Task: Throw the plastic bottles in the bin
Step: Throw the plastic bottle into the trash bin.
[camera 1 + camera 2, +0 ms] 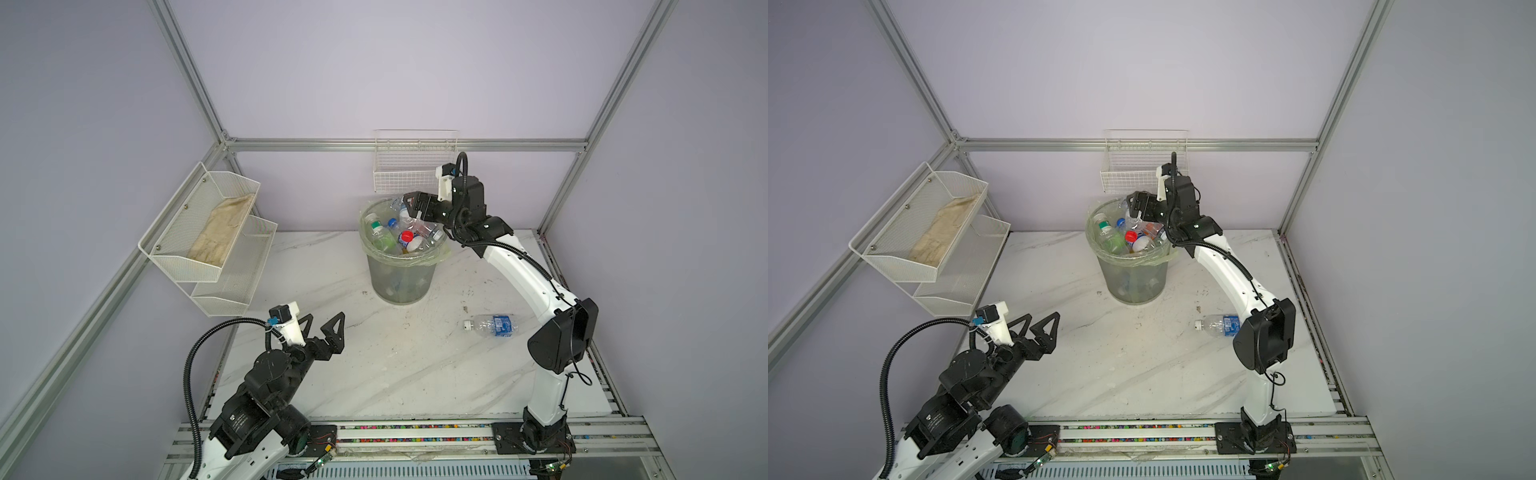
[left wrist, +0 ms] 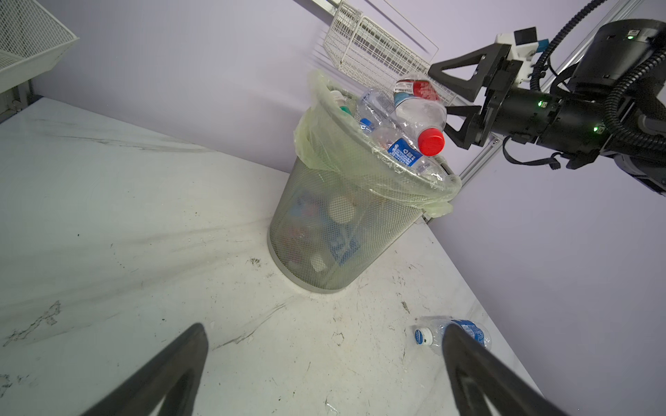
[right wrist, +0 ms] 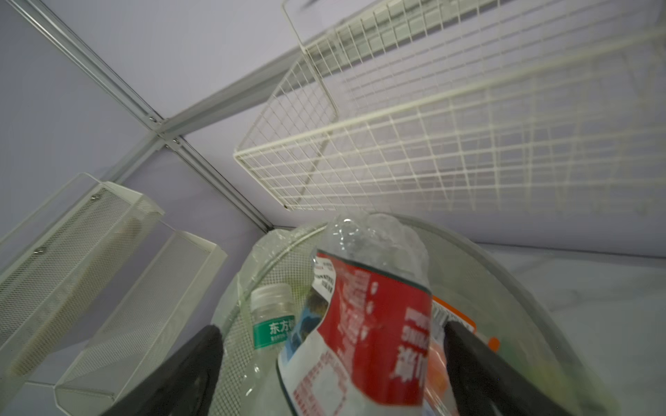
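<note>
The right gripper (image 1: pixel 412 205) hangs over the bin (image 2: pixel 342 234), jaws released. A red-labelled bottle (image 2: pixel 418 104) tilts between them atop the heaped plastic bottles (image 1: pixel 399 237). A blue-labelled bottle (image 1: pixel 492 325) lies on the desk (image 1: pixel 374 365). The left gripper (image 1: pixel 325 318) has its jaws spread and empty.

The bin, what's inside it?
The bin holds a heap of plastic bottles up to its rim, a red-labelled one topmost. Lower ones show only dimly through the mesh wall; its bottom is hidden.
</note>
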Robot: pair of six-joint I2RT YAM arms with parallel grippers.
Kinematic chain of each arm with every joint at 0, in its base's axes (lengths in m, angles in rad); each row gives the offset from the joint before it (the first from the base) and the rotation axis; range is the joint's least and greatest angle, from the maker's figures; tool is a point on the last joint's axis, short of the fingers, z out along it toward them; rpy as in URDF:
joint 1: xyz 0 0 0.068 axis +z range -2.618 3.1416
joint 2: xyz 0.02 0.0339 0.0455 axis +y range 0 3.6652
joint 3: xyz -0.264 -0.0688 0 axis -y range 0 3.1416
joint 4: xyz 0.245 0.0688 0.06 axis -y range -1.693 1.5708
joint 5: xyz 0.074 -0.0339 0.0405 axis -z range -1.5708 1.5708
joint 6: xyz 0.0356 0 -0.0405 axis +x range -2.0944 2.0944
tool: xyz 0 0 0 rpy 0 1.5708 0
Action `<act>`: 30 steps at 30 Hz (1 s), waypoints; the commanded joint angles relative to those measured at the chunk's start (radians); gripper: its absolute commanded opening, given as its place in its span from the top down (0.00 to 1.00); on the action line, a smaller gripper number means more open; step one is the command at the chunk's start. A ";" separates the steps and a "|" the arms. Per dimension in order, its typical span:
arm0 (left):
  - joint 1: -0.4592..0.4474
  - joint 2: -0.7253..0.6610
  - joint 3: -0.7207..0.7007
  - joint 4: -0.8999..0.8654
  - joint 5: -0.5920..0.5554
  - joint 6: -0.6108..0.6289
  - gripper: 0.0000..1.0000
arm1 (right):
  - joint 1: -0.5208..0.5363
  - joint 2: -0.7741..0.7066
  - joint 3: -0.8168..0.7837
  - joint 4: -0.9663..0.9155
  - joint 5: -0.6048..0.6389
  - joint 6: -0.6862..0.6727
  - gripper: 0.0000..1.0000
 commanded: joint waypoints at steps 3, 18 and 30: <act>-0.005 -0.014 -0.022 -0.004 -0.021 0.015 0.00 | 0.007 -0.208 -0.070 0.039 0.145 -0.041 0.03; -0.005 0.050 0.004 0.005 0.010 0.017 0.00 | 0.006 -0.329 -0.119 0.006 0.195 -0.070 0.03; -0.035 0.194 0.058 0.038 0.091 0.068 0.00 | 0.006 -0.383 -0.167 -0.085 0.268 -0.029 0.03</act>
